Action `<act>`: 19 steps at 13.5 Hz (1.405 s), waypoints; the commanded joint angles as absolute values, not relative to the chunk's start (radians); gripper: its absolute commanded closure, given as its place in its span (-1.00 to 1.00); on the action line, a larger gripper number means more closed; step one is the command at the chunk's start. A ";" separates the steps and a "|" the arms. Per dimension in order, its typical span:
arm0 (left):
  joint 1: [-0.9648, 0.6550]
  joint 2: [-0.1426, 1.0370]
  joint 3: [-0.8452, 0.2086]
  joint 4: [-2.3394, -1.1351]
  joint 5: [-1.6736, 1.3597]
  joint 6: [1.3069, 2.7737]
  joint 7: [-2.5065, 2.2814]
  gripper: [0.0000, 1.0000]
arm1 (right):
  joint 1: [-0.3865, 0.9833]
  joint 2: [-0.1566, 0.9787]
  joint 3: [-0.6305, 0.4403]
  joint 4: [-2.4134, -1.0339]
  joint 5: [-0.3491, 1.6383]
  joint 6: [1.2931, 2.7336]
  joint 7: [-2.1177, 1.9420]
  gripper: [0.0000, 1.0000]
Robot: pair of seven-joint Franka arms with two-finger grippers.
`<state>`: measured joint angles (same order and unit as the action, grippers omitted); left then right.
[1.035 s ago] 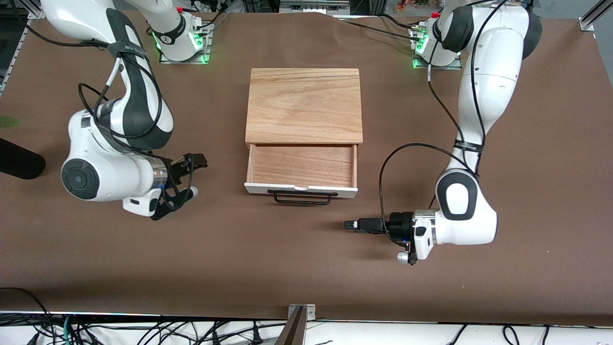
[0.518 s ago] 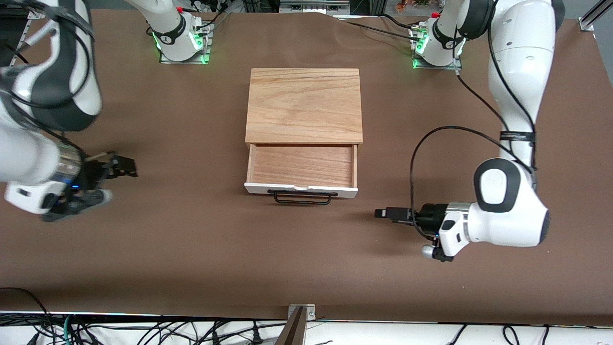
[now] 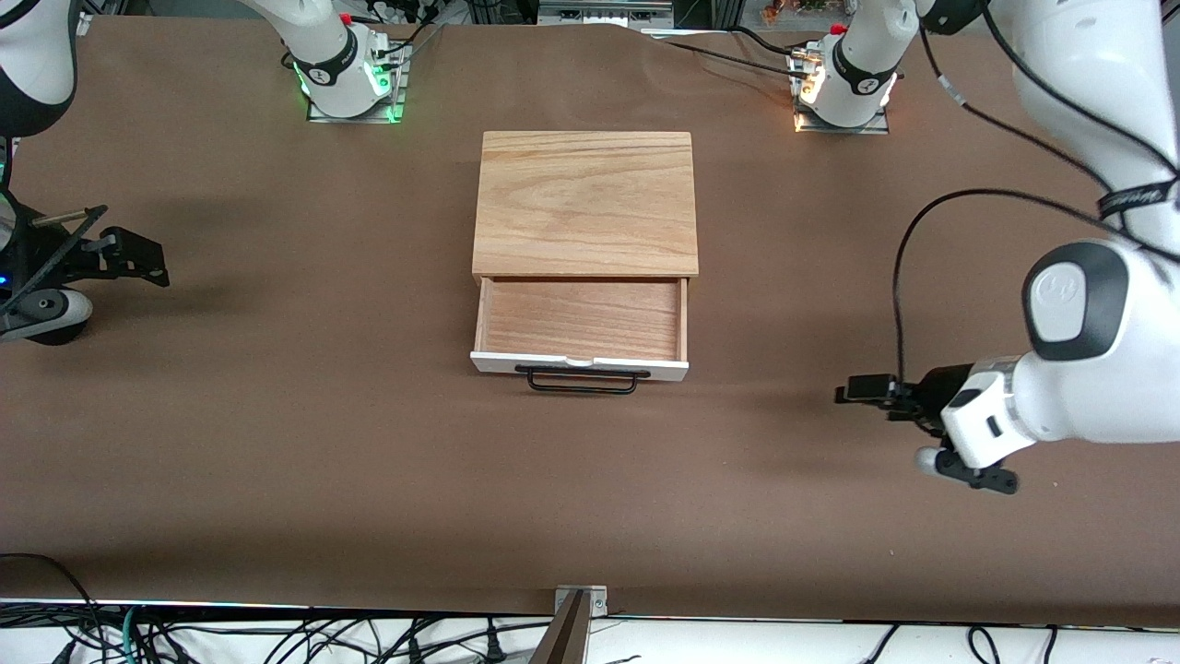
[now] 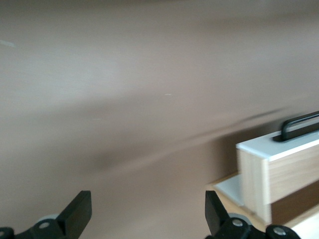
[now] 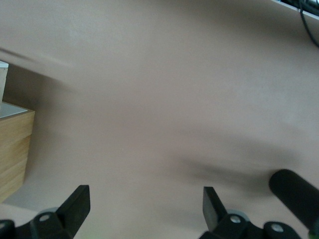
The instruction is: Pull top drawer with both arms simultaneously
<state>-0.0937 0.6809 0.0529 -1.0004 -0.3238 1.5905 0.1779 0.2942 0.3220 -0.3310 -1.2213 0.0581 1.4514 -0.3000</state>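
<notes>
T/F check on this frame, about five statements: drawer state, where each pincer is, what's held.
1. The top drawer is pulled out. True.
2. The left pincer grips the handle. False: it is open over bare table toward the left arm's end.
3. The right pincer is open. True.
4. Something lies in the drawer. False: it is empty.
5. Both pincers hold nothing. True.

right arm (image 3: 28,55): cut off by frame edge | left arm (image 3: 1097,369): partly out of frame
</notes>
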 commanded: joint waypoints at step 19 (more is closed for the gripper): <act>-0.023 0.082 0.041 -1.514 -0.052 1.440 0.015 -1.00 | -0.002 0.005 -0.006 -1.649 -0.025 1.651 -0.107 -1.00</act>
